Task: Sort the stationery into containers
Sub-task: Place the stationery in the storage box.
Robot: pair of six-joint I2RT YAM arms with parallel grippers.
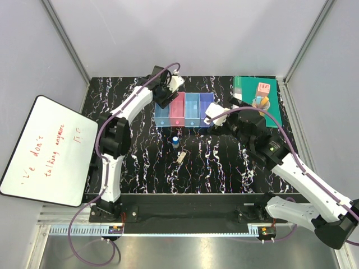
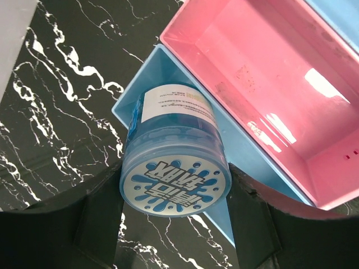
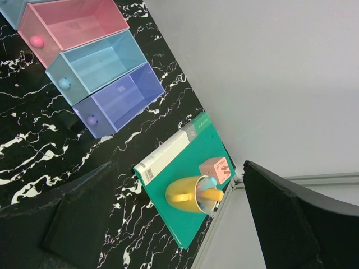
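Observation:
My left gripper [image 2: 175,224] is shut on a round blue disc-shaped jar [image 2: 174,168] with a splash label, held over the back end of the light blue bin [image 2: 247,151], beside the pink bin [image 2: 269,84]. In the top view the left gripper [image 1: 164,95] hangs over the back of the light blue bin [image 1: 162,115]; pink [image 1: 177,109], blue [image 1: 192,109] and purple [image 1: 206,105] bins follow rightward. A blue cylinder with a pale top [image 1: 175,141] and a tiny pale clip [image 1: 180,157] lie in front of the bins. My right gripper [image 1: 216,115] is open and empty beside the purple bin.
A green book [image 1: 269,112] lies at the back right, bearing a pink cube [image 1: 262,88] and a yellow mug [image 3: 188,195] that holds an orange-yellow stick [image 3: 214,194] and a pale blue item. A whiteboard [image 1: 50,151] leans off the table's left edge.

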